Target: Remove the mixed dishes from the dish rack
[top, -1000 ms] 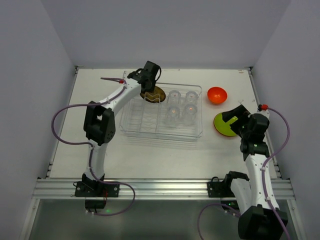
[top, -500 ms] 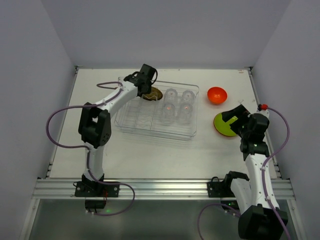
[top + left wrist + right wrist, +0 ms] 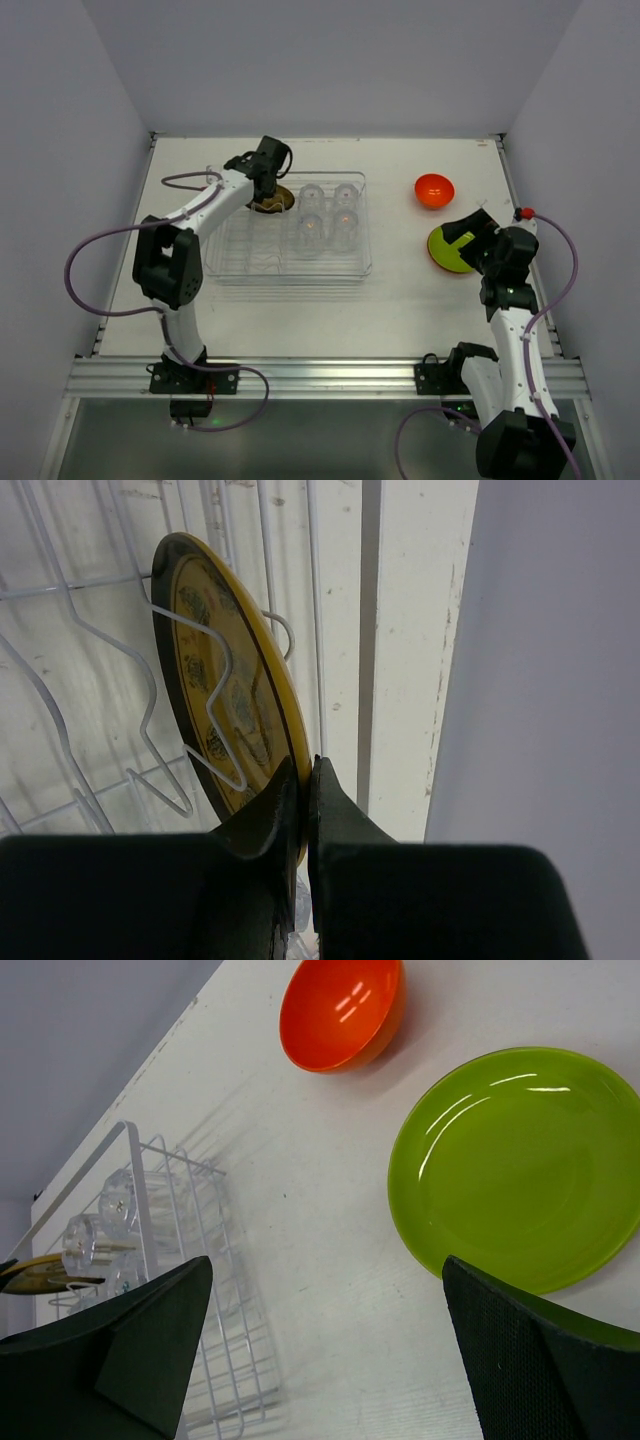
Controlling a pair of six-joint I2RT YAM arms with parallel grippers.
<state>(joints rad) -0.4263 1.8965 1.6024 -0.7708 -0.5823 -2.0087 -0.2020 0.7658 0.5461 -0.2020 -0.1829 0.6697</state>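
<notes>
The clear dish rack (image 3: pixel 240 258) sits left of centre on the table. Its right half holds several clear glasses (image 3: pixel 327 213). The patterned yellow plate (image 3: pixel 274 201) stands on edge between the wire dividers at the rack's far left. My left gripper (image 3: pixel 268 180) is shut on this plate's rim; the left wrist view shows the fingers (image 3: pixel 330 800) pinching the yellow plate (image 3: pixel 215 675). The orange bowl (image 3: pixel 434 189) and the green plate (image 3: pixel 445 252) lie on the table to the right. My right gripper (image 3: pixel 466 238) is open and empty, hovering over the green plate (image 3: pixel 520 1160).
The right wrist view shows the orange bowl (image 3: pixel 340 1010), the rack's wires (image 3: pixel 200 1310) and several glasses (image 3: pixel 100 1225). The back wall is close behind the rack. The right wall is close to the right arm. No orange or black plate is in view.
My left gripper has moved left and slightly nearer, still holding the yellow plate. The whole rack with its glasses has slid left with it. The right arm has not moved.
</notes>
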